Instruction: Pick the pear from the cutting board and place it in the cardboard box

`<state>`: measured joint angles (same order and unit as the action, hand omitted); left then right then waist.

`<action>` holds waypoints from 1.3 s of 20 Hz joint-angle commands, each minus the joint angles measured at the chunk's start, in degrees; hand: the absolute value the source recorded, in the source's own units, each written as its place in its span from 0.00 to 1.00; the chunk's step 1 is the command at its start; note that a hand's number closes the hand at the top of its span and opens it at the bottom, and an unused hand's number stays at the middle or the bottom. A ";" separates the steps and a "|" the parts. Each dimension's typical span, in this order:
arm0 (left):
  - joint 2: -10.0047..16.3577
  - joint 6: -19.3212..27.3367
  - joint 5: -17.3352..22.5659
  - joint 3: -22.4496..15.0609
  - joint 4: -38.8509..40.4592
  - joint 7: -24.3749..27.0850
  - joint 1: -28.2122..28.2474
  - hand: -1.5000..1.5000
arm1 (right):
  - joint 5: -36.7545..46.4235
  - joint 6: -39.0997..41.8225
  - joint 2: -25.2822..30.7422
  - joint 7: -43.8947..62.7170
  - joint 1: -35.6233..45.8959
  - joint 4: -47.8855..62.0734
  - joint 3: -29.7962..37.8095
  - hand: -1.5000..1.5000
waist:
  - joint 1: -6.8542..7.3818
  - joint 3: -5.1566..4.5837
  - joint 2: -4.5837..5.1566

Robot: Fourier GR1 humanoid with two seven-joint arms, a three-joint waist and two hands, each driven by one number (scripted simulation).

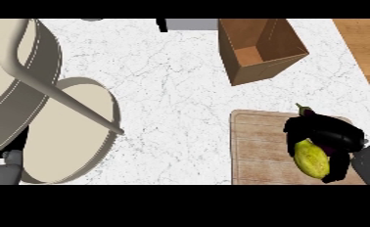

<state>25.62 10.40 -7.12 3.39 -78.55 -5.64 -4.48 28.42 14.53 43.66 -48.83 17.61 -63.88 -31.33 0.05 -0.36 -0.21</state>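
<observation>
**kitchenbot_fan:** Pear (311, 158) sits near right on the cutting board (260, 147), right hand (338, 166) curled round it, with an eggplant (321, 122) touching just beyond. How do you lift it clean?

**graspnerd:** I'd go straight up first so the eggplant doesn't drag along. Then swing far and left over the cardboard box (253, 72), which is well apart, and lower inside before letting go. Left hand: can't tell.
</observation>
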 commanded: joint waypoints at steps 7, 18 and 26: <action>0.21 -0.06 -1.07 1.56 0.82 1.34 1.34 0.50 | -0.66 -11.48 -5.08 19.81 -2.88 7.77 13.65 1.00 | -2.17 0.25 -0.08; 0.60 -0.89 0.02 2.77 0.27 -0.26 2.18 0.50 | 3.40 -29.81 -0.29 59.50 -4.79 -1.83 26.27 1.00 | -3.11 0.00 -0.85; -2.18 0.84 -2.38 1.61 4.53 2.89 -0.85 0.50 | 10.94 -30.49 0.56 71.69 -8.52 -30.13 24.67 1.00 | -1.54 0.23 -0.05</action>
<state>25.23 10.38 -8.00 6.00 -77.20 -4.37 -3.02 36.77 -16.93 43.86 16.94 10.15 -83.68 -6.63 -2.49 -0.26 -0.81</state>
